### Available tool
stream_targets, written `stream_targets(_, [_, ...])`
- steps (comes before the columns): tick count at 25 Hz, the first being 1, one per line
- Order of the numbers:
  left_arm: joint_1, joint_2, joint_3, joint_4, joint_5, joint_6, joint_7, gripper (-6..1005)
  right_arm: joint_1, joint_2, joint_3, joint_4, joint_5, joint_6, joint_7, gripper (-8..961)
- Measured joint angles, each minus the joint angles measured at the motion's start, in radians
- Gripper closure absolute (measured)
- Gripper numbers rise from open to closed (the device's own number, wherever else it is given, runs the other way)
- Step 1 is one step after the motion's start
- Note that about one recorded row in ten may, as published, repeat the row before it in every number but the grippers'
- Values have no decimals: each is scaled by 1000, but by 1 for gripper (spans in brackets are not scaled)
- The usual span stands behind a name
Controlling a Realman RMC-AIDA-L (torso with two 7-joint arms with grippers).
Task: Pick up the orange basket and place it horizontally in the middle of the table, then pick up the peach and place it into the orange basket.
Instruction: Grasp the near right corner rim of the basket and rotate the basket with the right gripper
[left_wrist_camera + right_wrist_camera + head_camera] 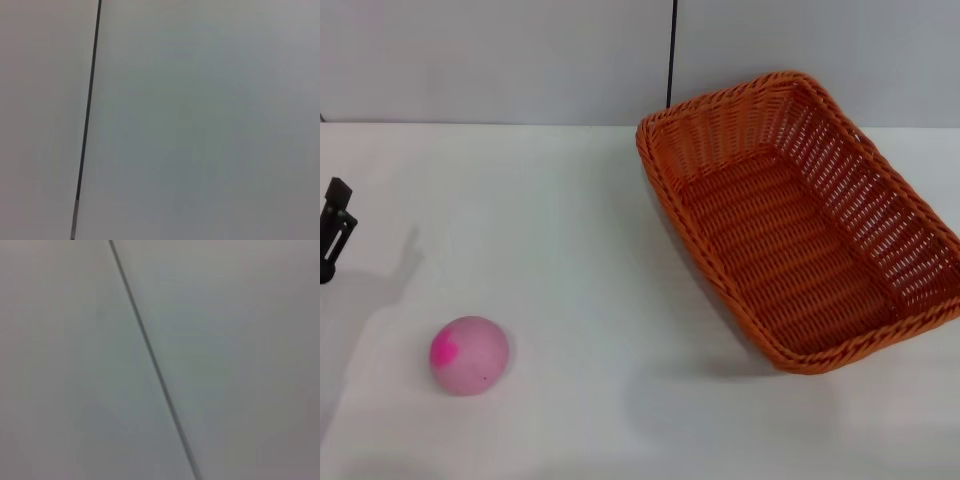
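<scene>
White table [570, 250]: orange basket [800, 230] right, peach [468, 355] near-left; left claw [334, 235] at edge, state unclear.

The left gripper [334, 228] shows only as a dark part at the head view's left edge; its finger state cannot be read. The orange basket [800, 215] is cut off at that view's right edge. Both wrist views show only a plain grey surface crossed by a dark line [87, 115].

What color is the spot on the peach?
Bright magenta, on the pale pink peach; the head view shows it best.
</scene>
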Motion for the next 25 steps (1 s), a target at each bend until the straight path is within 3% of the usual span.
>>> stream_targets(2, [-12,0,-10,-5,0,0,0,175,-37,-2,-46,-161,-67,3,214,379])
stream_targets(3, [-12,0,-10,-5,0,0,0,175,-37,-2,-46,-161,-67,3,214,379])
stream_targets(5, [-28,0,-18,-19,0,0,0,176,-58,-3,-51,-381,-208,64,525,379])
stream_targets(6, [-31,0,-19,-24,0,-1,-1,176,-58,-3,-51,-381,-208,64,525,379])
stream_targets(7, [-41,0,-20,-39,0,-5,-9,176,-52,-13,-50,-547,-346,98,744,379])
stream_targets(8, [-42,0,-20,-41,0,-6,-11,176,-52,-13,-50,-547,-346,98,744,379])
stream_targets(9, [-44,0,-20,-46,0,-7,-19,177,-31,-30,-46,-688,-484,104,946,379])
stream_targets(10, [-46,0,-20,-49,0,-8,-27,177,-31,-30,-46,-688,-484,104,946,379])
stream_targets(13, [-53,1,-20,-63,0,-9,-56,178,22,-64,-47,-873,-685,85,1252,379])
stream_targets(14, [-59,1,-20,-67,0,-8,-65,178,69,-90,-49,-956,-799,56,1379,379])
stream_targets(15, [-59,1,-20,-67,0,-8,-65,178,69,-90,-49,-956,-799,56,1379,379])
stream_targets(16, [-62,1,-20,-70,0,-7,-67,178,93,-103,-48,-980,-857,38,1426,379])
stream_targets(17, [-68,1,-20,-74,0,-6,-67,178,163,-141,-43,-1013,-988,-5,1516,379])
stream_targets(18, [-68,1,-20,-74,0,-6,-67,179,163,-141,-43,-1013,-988,-5,1516,379])
stream_targets(21, [-70,0,-17,-68,0,-29,-74,179,272,-189,-43,-1020,-1176,-43,1581,378])
stream_targets(22, [-67,-2,-12,-52,1,-44,-77,180,351,-215,-48,-1001,-1309,-42,1608,378])
stream_targets(23, [-67,-2,-12,-52,1,-44,-77,180,351,-215,-48,-1001,-1309,-42,1608,378])
stream_targets(24, [-64,-2,-10,-39,3,-49,-77,180,422,-237,-50,-960,-1434,-16,1630,378])
stream_targets(25, [-62,-2,-10,-28,3,-52,-77,180,422,-237,-50,-960,-1434,-16,1630,378])
